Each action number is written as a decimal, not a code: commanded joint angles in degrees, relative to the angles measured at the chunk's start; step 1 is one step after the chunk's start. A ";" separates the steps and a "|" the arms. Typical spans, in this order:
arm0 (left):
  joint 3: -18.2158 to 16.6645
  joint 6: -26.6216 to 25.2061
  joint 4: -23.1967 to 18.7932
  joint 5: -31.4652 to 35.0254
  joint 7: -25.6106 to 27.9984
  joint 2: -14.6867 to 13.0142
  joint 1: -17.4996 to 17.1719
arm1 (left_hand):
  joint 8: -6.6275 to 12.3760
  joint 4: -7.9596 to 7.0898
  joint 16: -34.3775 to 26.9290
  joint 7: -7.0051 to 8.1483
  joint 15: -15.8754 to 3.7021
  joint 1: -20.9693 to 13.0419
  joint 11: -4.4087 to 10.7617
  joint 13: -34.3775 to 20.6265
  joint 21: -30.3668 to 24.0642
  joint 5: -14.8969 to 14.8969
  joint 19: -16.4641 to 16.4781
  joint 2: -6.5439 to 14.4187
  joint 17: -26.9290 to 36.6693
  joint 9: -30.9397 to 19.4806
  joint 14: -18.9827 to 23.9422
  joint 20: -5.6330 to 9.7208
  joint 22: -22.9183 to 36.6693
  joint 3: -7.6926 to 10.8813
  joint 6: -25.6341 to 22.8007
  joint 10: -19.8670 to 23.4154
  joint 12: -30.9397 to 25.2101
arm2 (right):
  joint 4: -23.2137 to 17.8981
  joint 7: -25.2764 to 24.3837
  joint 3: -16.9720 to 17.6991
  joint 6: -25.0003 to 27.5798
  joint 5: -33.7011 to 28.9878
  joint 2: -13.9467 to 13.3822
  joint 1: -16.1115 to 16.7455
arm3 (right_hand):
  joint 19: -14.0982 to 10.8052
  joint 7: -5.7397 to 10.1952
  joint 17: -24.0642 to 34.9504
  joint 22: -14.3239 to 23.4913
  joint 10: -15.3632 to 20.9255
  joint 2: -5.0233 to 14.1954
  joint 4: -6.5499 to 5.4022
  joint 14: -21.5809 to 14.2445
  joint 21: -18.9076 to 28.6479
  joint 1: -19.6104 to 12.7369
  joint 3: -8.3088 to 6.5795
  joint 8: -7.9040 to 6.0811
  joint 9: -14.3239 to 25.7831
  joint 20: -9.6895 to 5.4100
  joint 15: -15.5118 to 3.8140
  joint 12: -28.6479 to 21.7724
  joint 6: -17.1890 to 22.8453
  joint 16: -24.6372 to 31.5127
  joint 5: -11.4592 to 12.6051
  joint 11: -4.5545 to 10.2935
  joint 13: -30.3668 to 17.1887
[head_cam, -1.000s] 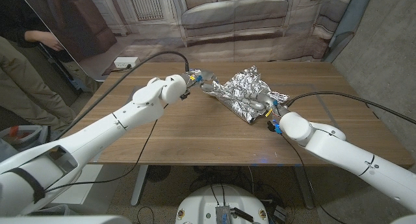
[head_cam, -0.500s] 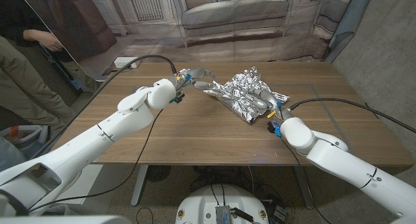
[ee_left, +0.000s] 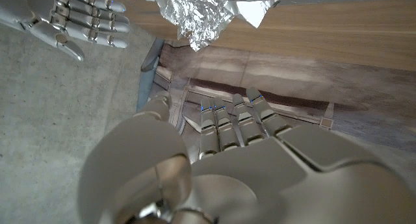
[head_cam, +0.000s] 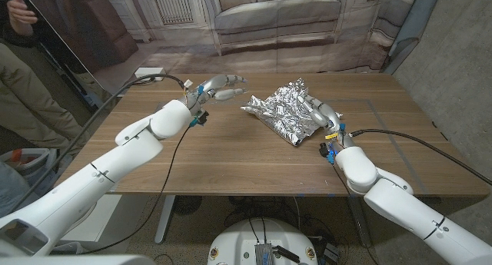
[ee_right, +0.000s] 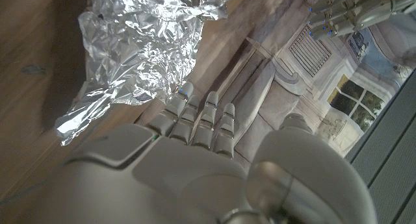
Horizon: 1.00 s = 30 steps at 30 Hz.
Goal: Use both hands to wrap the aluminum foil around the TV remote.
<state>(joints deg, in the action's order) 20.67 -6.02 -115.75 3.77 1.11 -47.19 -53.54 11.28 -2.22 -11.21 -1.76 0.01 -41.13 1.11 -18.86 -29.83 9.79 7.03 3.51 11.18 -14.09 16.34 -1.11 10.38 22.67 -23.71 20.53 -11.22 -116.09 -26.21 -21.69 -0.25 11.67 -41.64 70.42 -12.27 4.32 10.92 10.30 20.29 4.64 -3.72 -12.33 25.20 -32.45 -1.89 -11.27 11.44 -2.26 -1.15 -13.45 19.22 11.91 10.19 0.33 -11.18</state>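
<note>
A crumpled aluminum foil bundle (head_cam: 283, 111) lies on the wooden table (head_cam: 231, 157), right of the middle and toward the back. The TV remote is hidden, presumably inside the foil. My left hand (head_cam: 219, 89) hovers left of the bundle with its fingers spread, holding nothing and clear of the foil. My right hand (head_cam: 319, 111) is at the bundle's right side with straight fingers and an empty grip. In the left wrist view the foil (ee_left: 201, 13) lies beyond my left hand (ee_left: 234, 126), with the right hand (ee_left: 71, 23) held apart from it. The right wrist view shows the foil (ee_right: 136, 42) past my right hand (ee_right: 192, 120).
A white power strip (head_cam: 150, 71) sits at the table's back left corner, with a black cable (head_cam: 146, 81) running past it to my left arm. A person (head_cam: 19, 34) stands off the table's left side. Another black cable (head_cam: 415, 134) crosses the table's right part.
My left hand has let go of the foil's left corner and pulled away to the left and up. My right hand has risen at the bundle's right edge.
</note>
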 commanded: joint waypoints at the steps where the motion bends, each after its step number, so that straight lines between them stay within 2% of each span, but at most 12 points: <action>1: -5.92 10.28 3.06 -13.77 3.29 0.12 -5.64 | 0.17 -1.13 0.09 0.05 -0.02 2.83 -0.07 0.52 0.81 -0.08 -0.72 -0.69 0.11 0.16 -1.07 0.31 -0.06 -1.45 1.04 -1.04 0.21 | 5.89 2.10 3.87 -15.89 6.63 6.47 3.45 | -0.69 0.28 0.15 0.06 0.56 -0.03 -0.10 -0.76 0.25 0.65 0.47 -0.30 -0.05 -0.40 0.15 -0.49 0.12 0.34 0.17 -0.16 -0.11; 4: -6.37 12.85 4.14 -16.01 3.42 0.71 -6.38 | -0.06 -1.73 0.18 0.17 -0.10 4.01 0.05 0.91 1.39 -0.01 -1.41 -1.06 0.06 0.30 -1.60 0.47 -0.09 -2.16 1.92 -1.61 0.31 | 5.92 2.51 3.95 -15.88 7.15 7.17 3.58 | -0.92 -0.14 0.13 0.05 0.63 -0.05 -0.19 -0.97 0.16 0.99 0.59 -0.35 -0.07 -0.59 0.08 -0.49 0.28 0.32 0.18 -0.17 -0.08; 5: -6.53 13.74 4.46 -16.63 3.57 0.93 -6.70 | -0.29 -2.08 0.26 0.05 -0.12 4.74 -0.42 1.16 1.76 0.03 -1.82 -1.34 0.02 0.40 -2.03 0.42 -0.11 -2.63 2.78 -2.08 0.39 | 5.96 2.71 3.90 -15.91 6.76 7.10 3.55 | -1.09 -0.29 0.12 0.05 0.66 -0.06 -0.21 -1.05 0.17 1.07 0.62 -0.35 -0.07 -0.52 0.12 -0.49 0.31 0.32 0.19 -0.22 -0.07; 10: -6.75 17.14 6.01 -19.36 3.22 1.70 -7.30 | -1.10 -2.95 0.41 -0.41 -0.28 6.84 -0.32 2.07 2.92 0.21 -2.73 -2.39 -0.12 0.89 -3.27 0.54 -0.17 -4.08 6.76 -3.62 0.53 | 5.70 2.73 3.73 -15.24 6.07 7.75 3.35 | -1.56 -1.10 0.08 0.04 0.87 -0.08 -0.25 -1.34 0.15 1.35 0.72 -0.33 -0.10 -0.67 0.03 -0.53 0.33 0.29 0.21 -0.26 -0.04; 14: -6.56 18.76 6.70 -20.18 3.23 1.98 -7.69 | -1.11 -3.14 0.45 -0.06 -0.30 7.31 -0.40 2.34 3.31 0.26 -3.09 -2.58 -0.16 1.04 -3.68 0.53 -0.18 -4.40 7.67 -4.02 0.53 | 5.57 2.59 3.67 -14.88 6.25 8.57 3.34 | -2.06 -1.30 0.03 0.04 1.12 -0.08 -0.24 -1.96 0.15 1.50 0.76 -0.33 -0.12 -0.66 -0.02 -0.59 0.38 0.40 0.23 -0.32 -0.02; 20: -6.39 19.91 6.99 -20.71 3.42 2.00 -8.15 | -0.78 -3.28 0.42 -0.14 -0.33 7.68 -0.38 2.61 3.88 0.32 -3.93 -2.69 -0.20 1.18 -3.90 0.48 -0.18 -4.65 7.54 -4.11 0.41 | 4.84 3.10 3.63 -13.86 6.13 8.42 3.41 | -2.74 -1.43 -0.02 0.04 1.13 -0.03 -0.19 -2.47 0.19 1.61 0.77 -0.34 -0.14 -0.42 0.00 -0.55 0.48 0.42 0.27 -0.27 0.01; 30: -6.45 19.19 5.92 -21.02 4.33 1.45 -9.43 | -0.39 -3.40 0.34 -0.17 -0.22 7.88 -0.30 2.93 4.36 0.43 -4.41 -2.43 -0.24 1.34 -4.03 0.33 -0.19 -4.68 7.11 -4.03 0.23 | 4.27 3.73 3.90 -13.64 6.34 8.33 3.74 | -3.11 -1.35 -0.05 0.04 1.49 0.06 -0.15 -2.81 0.13 1.69 0.75 -0.36 -0.16 -0.39 0.19 -0.65 0.58 0.39 0.29 -0.28 0.02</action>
<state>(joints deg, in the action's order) 14.41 12.13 -109.57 -15.87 4.90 -45.46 -61.55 10.63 -5.54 -10.76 -1.76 -0.09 -33.45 0.60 -15.95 -25.82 9.79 2.91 1.07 10.92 -12.76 12.56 -0.72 10.12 17.94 -16.35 16.71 -10.79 -110.99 -23.04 -18.10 -14.22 17.82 -33.55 73.71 -15.12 3.16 10.93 10.29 21.32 4.86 -3.64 -14.58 25.20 -31.17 -1.34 -11.27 11.19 -2.25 -0.96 -13.78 19.33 11.91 10.19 0.13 -11.18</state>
